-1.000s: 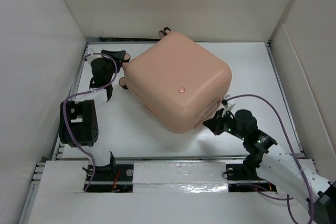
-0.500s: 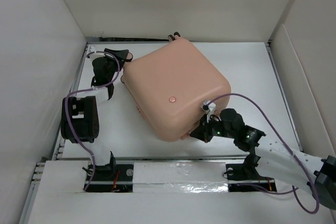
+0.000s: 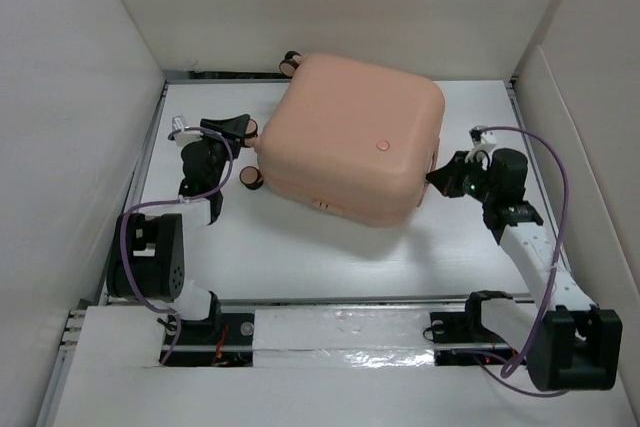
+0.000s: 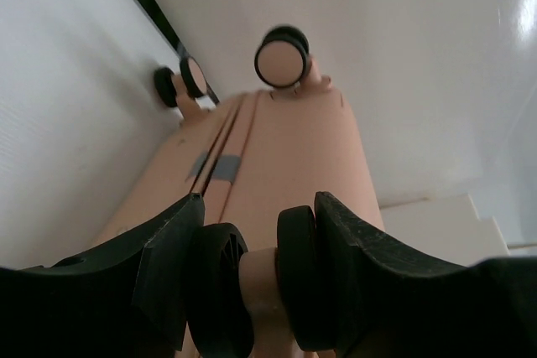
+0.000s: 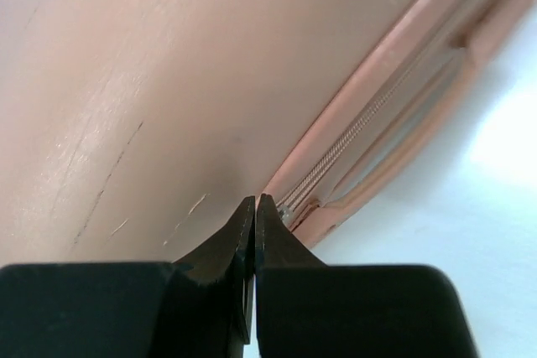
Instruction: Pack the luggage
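Note:
The salmon-pink luggage lies flat and closed at the middle back of the table, button mark facing up. My left gripper is at its left edge, shut on a black-and-pink caster wheel, one finger on each side of the twin wheel. Two more wheels show further along the shell in the left wrist view. My right gripper is shut at the luggage's right side. Its tips rest against the shell right beside the zipper seam. Nothing shows between them.
White walls enclose the table on the left, back and right. A free caster wheel sticks out at the luggage's near-left corner. A purple cable loops above the right arm. Bare white tabletop lies in front of the luggage.
The luggage has swung round and shifted back and to the right. My right gripper moved from its near corner up to its right side. My left gripper moved slightly nearer, staying at the wheel.

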Robot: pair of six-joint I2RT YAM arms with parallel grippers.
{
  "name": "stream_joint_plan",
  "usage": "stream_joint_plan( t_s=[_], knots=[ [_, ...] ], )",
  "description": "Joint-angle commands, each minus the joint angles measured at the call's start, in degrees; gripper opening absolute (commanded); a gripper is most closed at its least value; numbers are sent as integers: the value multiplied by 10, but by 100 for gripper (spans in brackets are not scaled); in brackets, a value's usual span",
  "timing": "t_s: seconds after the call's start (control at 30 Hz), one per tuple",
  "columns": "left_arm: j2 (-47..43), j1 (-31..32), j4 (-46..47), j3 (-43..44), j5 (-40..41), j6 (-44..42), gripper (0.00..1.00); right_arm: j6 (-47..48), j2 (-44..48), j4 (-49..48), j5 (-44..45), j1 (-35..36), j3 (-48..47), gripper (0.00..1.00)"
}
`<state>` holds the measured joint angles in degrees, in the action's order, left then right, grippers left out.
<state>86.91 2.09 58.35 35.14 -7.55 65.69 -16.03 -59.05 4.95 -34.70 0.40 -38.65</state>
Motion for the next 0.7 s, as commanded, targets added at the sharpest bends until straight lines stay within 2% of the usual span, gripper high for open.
stream_joint_plan(
  t_s=[0.0, 0.03, 0.13, 0.23, 0.33, 0.47, 0.5, 0.53, 0.57, 0.6, 0.67],
  knots=[
    [-19, 24, -24, -24, -58, -71, 0, -15, 80, -129, -46, 41, 14, 0],
    [-20, 24, -30, -13, -55, -72, 0, -35, 102, -137, -31, 62, 85, 0],
    [-5, 16, -18, 15, -73, -58, 0, -69, 178, -135, 13, 150, 198, 0],
    [4, 10, -24, 44, -66, -54, 0, -94, 228, -94, 86, 216, 236, 0],
    [5, 15, -56, 67, -49, -66, 0, -108, 254, -64, 129, 252, 235, 0],
    [12, 10, -75, 86, -37, -63, 0, -107, 242, -28, 200, 292, 218, 0],
    [13, 10, -86, 91, -35, -65, 11, -109, 235, -33, 200, 292, 218, 0],
    [14, 5, -110, 95, -32, -67, 30, -108, 226, -27, 204, 298, 214, 0],
    [11, 5, -117, 99, -22, -72, 60, -104, 212, -21, 217, 298, 210, 0],
    [6, -1, -121, 98, -16, -69, 71, -105, 206, -21, 219, 304, 206, 0],
    [-30, -14, -132, 86, 8, -58, 86, -104, 194, -31, 207, 304, 206, 10]
  ],
)
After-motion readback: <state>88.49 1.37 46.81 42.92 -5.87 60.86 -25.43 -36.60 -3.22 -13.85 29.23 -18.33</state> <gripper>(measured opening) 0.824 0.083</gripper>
